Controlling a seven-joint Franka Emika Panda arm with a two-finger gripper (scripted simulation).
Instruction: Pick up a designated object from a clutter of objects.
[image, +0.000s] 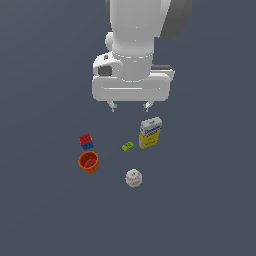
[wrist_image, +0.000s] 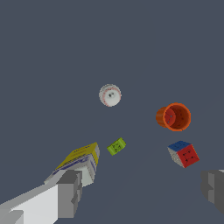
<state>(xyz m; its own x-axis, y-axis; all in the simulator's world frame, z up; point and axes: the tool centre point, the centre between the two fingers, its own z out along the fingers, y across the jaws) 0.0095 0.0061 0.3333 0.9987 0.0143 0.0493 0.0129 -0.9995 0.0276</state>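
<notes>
The white baseball (image: 133, 178) (wrist_image: 110, 95) with thin red stitching lies on the dark floor, nearest the front of the exterior view. It is apart from the other items of the clutter. My gripper (image: 129, 106) (wrist_image: 142, 188) hangs open well above the floor, behind the clutter, with nothing between its fingers. The baseball is some way in front of it. In the wrist view the two grey fingertips (wrist_image: 70, 192) frame the scene, one of them in front of the box.
A white-and-yellow box (image: 150, 132) (wrist_image: 80, 162) stands below the gripper. A tiny green block (image: 128, 146) (wrist_image: 116, 146) lies beside it. An orange cup (image: 89, 161) (wrist_image: 174, 117) and a red-and-blue block (image: 86, 141) (wrist_image: 183, 153) sit toward the exterior view's left.
</notes>
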